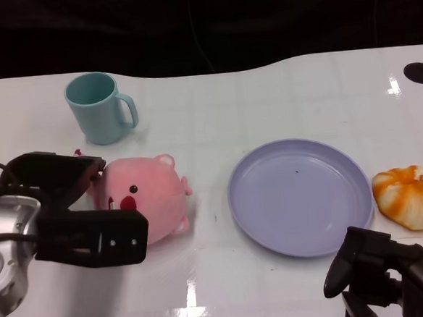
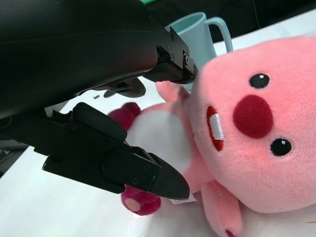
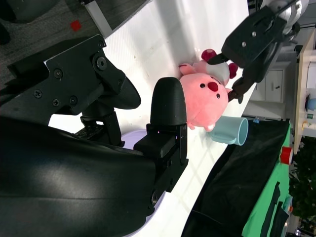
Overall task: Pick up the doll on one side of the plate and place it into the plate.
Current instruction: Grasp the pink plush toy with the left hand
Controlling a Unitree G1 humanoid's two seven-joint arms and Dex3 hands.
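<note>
Right hand (image 1: pixel 394 273) sits at the near table edge, just in front of the lavender plate (image 1: pixel 299 196); fingers close together, holding nothing, well apart from the doll. Left hand (image 1: pixel 69 205) is the nearer one to the target: its fingers (image 2: pixel 138 170) straddle the pink plush doll (image 1: pixel 145 196) from the robot's left, one finger at the doll's far side and one at its near side, apart and not visibly pressing in; from the left wrist view I cannot tell whether the tips touch the fabric. Doll lies on the white table (image 1: pixel 266 104) left of the plate, near but apart from its rim, face toward the robot, long axis roughly across the table. Judgement: closing in on the doll is the step in hand; the carry then runs rightward to the plate. Right of the plate, an orange-and-white striped plush (image 1: pixel 412 197) just beside the rim. Farther back, a teal mug (image 1: pixel 99 108) behind the doll. Glossy tabletop, glare patches; dark backdrop beyond the far edge.
</note>
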